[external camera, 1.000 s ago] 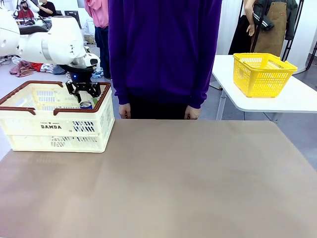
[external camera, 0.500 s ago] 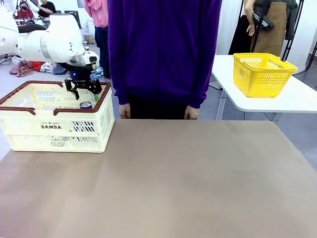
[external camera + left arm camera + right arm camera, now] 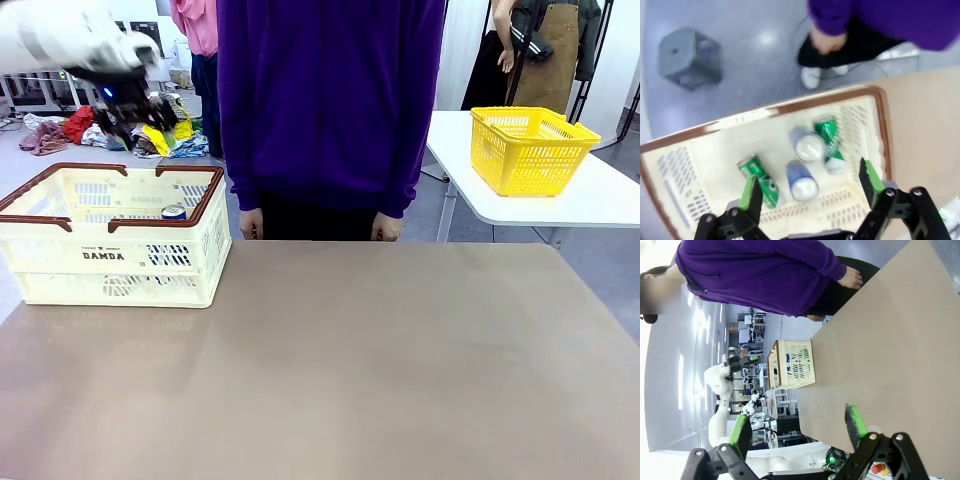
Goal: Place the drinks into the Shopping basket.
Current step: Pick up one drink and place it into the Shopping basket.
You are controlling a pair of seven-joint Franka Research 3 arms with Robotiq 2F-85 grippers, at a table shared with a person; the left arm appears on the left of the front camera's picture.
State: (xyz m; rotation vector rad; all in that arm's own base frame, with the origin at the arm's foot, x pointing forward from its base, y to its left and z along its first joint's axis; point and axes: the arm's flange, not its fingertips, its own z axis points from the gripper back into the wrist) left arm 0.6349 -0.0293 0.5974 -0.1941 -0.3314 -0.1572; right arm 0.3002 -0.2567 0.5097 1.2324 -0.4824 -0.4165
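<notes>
Four drinks lie in the Shopping basket (image 3: 875, 130), seen from the left wrist: two green cans, one (image 3: 760, 176) near the left wall and one (image 3: 829, 140) toward the right, and two blue cans (image 3: 808, 144) (image 3: 802, 181) between them. The basket sits at the left of the brown surface (image 3: 380, 360). The left hand (image 3: 128, 120) hangs above the basket, fingers spread wide and released, grasping nothing. The right hand (image 3: 797, 432) is also released and empty over the surface. One person (image 3: 330, 100) in purple stands at the far edge, and one yellow basket (image 3: 530, 148) rests on a white side table.
</notes>
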